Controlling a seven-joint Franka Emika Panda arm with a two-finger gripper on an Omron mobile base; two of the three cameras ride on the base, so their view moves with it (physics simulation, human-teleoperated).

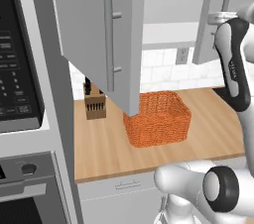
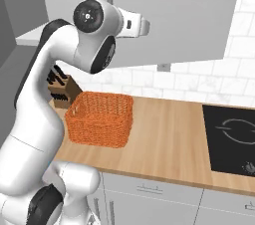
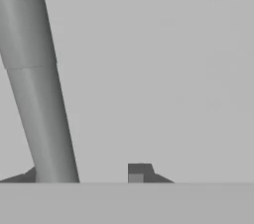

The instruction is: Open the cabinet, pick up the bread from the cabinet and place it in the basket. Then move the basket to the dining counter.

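In the hand view the gripper [image 3: 89, 173] sits right against the cabinet door, its metal bar handle [image 3: 37, 84] between the parted fingers, though I cannot tell if they press it. On the wood counter [image 1: 208, 129] the orange basket [image 1: 158, 118] stands beside the knife block [image 1: 94, 103]. Above them the cabinet [image 1: 99, 29] hangs with both doors swung open.

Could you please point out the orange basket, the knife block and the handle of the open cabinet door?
basket [image 1: 158, 119]: left base view, front woven wall.
knife block [image 1: 94, 106]: left base view, wooden front face.
cabinet door handle [image 1: 109, 39]: left base view, middle of the vertical bar.
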